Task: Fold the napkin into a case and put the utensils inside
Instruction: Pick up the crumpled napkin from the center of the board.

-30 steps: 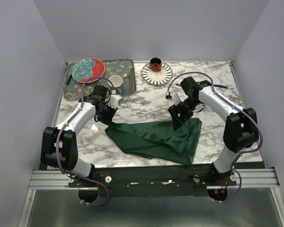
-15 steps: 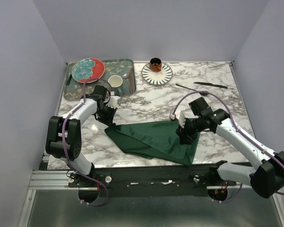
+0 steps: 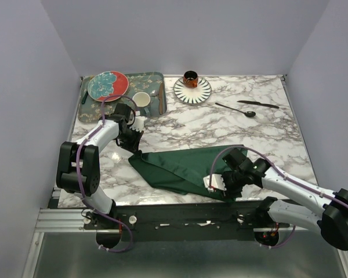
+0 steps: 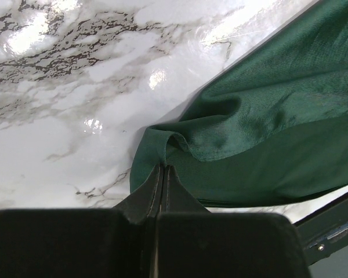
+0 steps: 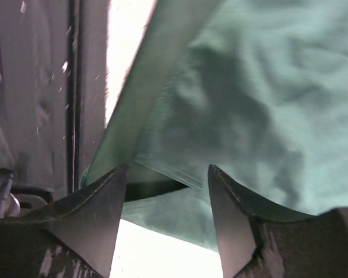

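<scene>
Loosely folded napkin [image 3: 182, 168], dark green (slight sheen).

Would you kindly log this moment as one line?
left gripper: shut on napkin corner | right gripper: open at napkin's near edge | utensils: far right

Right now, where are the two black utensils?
In the top view, the knife and spoon lie at the far right of the table, right of the striped plate, well beyond the napkin.

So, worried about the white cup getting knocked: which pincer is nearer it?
Left. The left pincer pinches the napkin's left corner, just this side of the cup; the right pincer is at the napkin's near-right corner.
</scene>
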You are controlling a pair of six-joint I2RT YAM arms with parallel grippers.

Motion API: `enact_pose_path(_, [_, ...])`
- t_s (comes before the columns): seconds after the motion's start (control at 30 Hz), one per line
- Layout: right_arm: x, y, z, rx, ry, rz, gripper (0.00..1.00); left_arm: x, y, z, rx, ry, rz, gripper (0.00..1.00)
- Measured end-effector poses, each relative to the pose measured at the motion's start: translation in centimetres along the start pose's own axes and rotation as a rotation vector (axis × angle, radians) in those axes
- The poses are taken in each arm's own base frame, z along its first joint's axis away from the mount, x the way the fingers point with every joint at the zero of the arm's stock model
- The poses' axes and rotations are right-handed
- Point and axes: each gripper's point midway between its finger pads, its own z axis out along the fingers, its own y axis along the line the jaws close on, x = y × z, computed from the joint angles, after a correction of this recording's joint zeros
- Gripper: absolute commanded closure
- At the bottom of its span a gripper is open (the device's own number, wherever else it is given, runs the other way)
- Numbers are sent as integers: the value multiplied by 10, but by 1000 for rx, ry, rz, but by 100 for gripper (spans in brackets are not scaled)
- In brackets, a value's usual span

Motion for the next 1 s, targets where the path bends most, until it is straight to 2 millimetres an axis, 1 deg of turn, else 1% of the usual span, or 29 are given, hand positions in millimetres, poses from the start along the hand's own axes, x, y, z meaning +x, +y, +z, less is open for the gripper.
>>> enact_pose_path(0.03, [4,4,3,-7,12,-36,30,0,0,0,0,0,0,100])
enact_pose_path(0.13, [11,9,9,-14,39,-100,30,0,0,0,0,0,0,100])
enact_pose_path(0.17, [12,9,10,-13,44,-113,30,0,0,0,0,0,0,100])
enact_pose_path(0.27, [11,3,12,7,48,-146,36,0,0,0,0,0,0,100])
enact_pose_path(0.37, [10,-2,14,18,50,-159,47,0,0,0,0,0,0,100])
enact_pose_path(0.4, [9,-3,15,18,49,-162,53,0,0,0,0,0,0,100])
enact_pose_path(0.47, [7,-5,17,18,49,-163,60,0,0,0,0,0,-1,100])
enact_pose_path(0.5, [6,-6,17,20,49,-162,66,0,0,0,1,-1,-1,100])
enact_pose_path(0.57, [5,-8,18,25,46,-159,72,0,0,0,1,-1,-1,100])
enact_pose_path(0.67, [3,-10,16,40,39,-150,88,0,0,0,1,0,0,100])
enact_pose_path(0.7, [1,-11,14,49,32,-145,99,0,0,0,1,0,0,100])
enact_pose_path(0.9, [-17,-23,-3,123,-14,-110,99,-1,0,-1,0,-4,1,100])
enact_pose_path(0.93, [-23,-28,-8,143,-25,-98,99,-1,-1,-3,-2,-10,4,100])
enact_pose_path(0.97, [-28,-33,-13,161,-33,-85,99,-2,-1,-4,-3,-14,4,100])
enact_pose_path(1.0, [-30,-36,-17,172,-38,-77,95,-3,-1,-6,-5,-21,7,100])
